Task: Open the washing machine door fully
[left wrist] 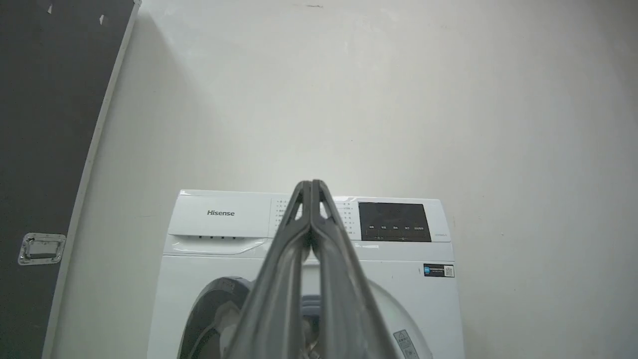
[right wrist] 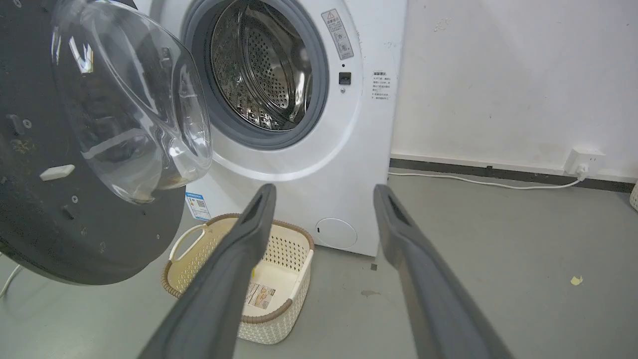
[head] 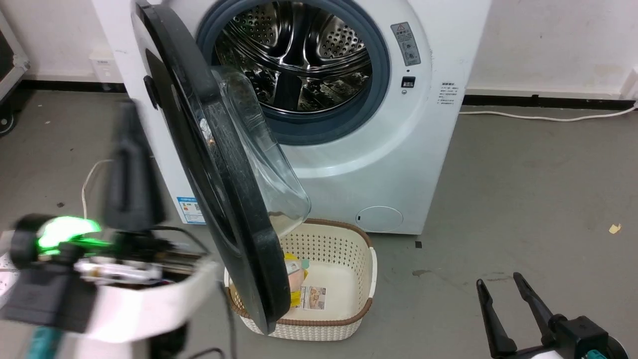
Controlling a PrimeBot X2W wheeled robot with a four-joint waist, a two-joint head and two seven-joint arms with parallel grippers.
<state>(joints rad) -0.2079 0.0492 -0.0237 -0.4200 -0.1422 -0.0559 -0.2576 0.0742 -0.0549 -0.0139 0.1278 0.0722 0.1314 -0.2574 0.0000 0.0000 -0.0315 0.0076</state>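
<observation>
Washing machine door [head: 209,164] stands swung out from the washing machine [head: 379,164], hinged at the machine's 9 o'clock side and seen nearly edge-on in the head view. It runs from 11 o'clock down toward 6 o'clock. Its clear glass bowl [head: 259,164] bulges toward 3 o'clock, and the steel drum [head: 299,50] is exposed inside the grey rubber ring [head: 381,75]. The door's lower edge overlaps the cream basket [head: 349,259] on the floor [head: 523,189].

The left gripper [head: 128,112] is blurred at 9 o'clock in the head view, just beside the door's outer face. Whether it touches the door cannot be told. In the left wrist view its fingers [left wrist: 279,269] are pressed together at the tips with nothing between them, pointing at the machine's control panel [left wrist: 394,222].

The right gripper [head: 498,280] sits at 5 o'clock in the head view, fingers spread and empty, well apart from the door, which lies toward its 10 o'clock. In the right wrist view the door's inner face fills 9 o'clock, beyond the left finger [right wrist: 234,269].
</observation>
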